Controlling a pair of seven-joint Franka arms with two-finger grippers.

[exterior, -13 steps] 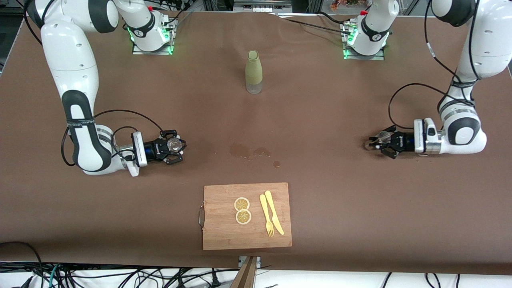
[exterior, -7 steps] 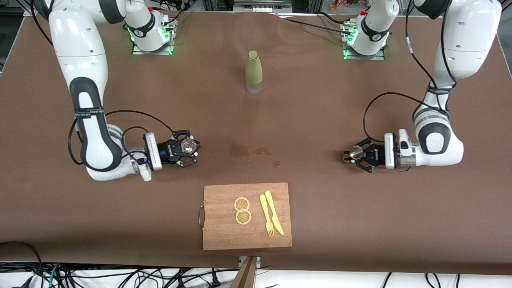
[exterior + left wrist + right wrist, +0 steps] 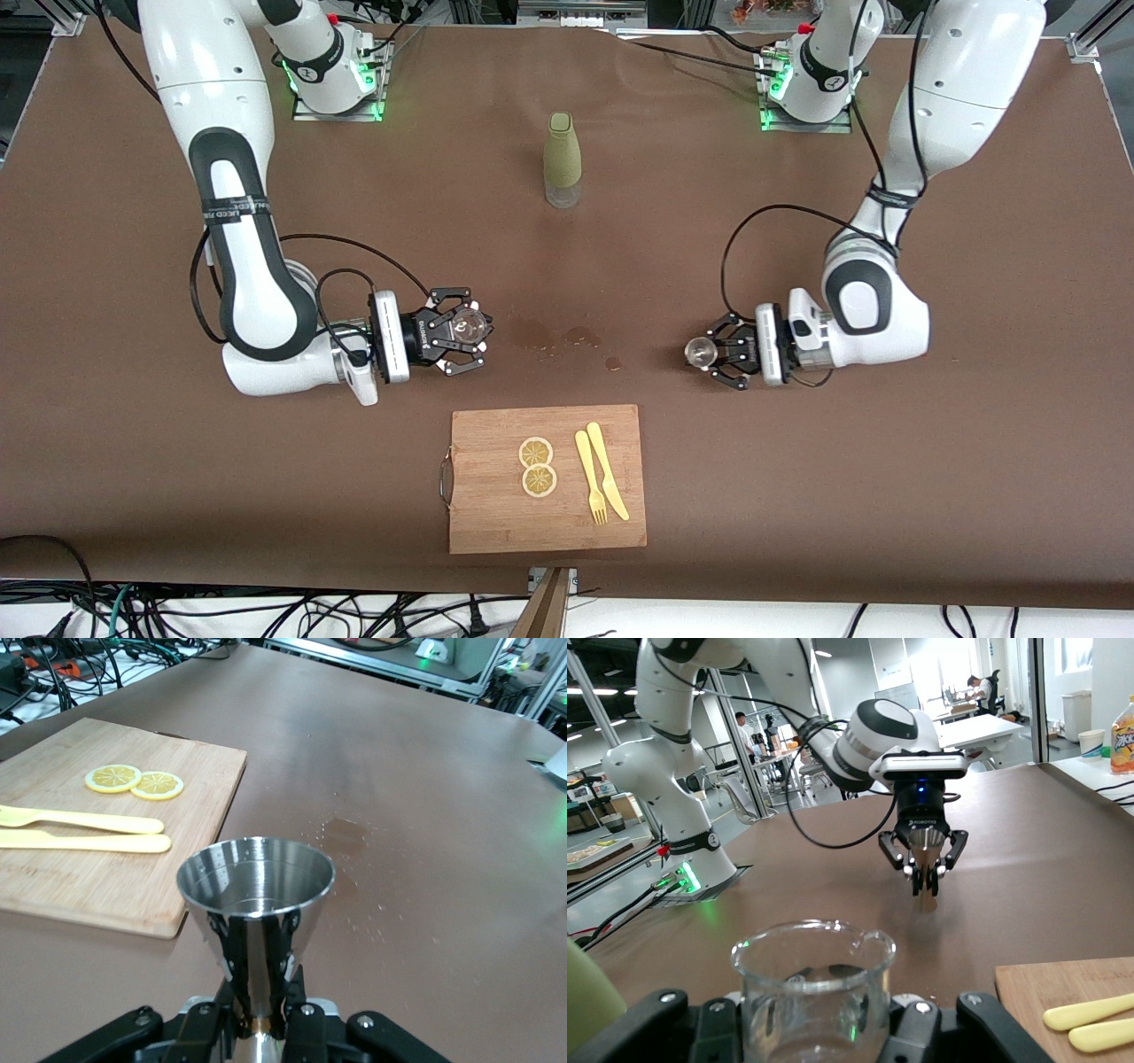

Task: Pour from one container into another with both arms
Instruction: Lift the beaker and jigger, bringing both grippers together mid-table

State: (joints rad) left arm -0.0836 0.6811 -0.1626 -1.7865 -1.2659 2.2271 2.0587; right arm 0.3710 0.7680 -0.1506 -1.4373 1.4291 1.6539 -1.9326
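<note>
While my left claw (image 3: 709, 353) clamps the shiny steel hourglass jigger (image 3: 700, 353), my right claw (image 3: 467, 330) clamps the small clear glass tumbler (image 3: 469, 329) — both over mid-bench.

Brown table (image 3: 797, 496); tan wood cutting board (image 3: 496, 514) with yellow lemon slices (image 3: 537, 466), pale yellow fork (image 3: 589, 477) and knife (image 3: 607, 470). Olive-green bottle (image 3: 562, 159). Shiny grey steel jigger (image 3: 255, 912), clear tumbler (image 3: 811, 992), white-and-black arms.

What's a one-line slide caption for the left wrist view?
Left gripper shut on the upright steel jigger, over brown table near wet spots and cutting board.
</note>
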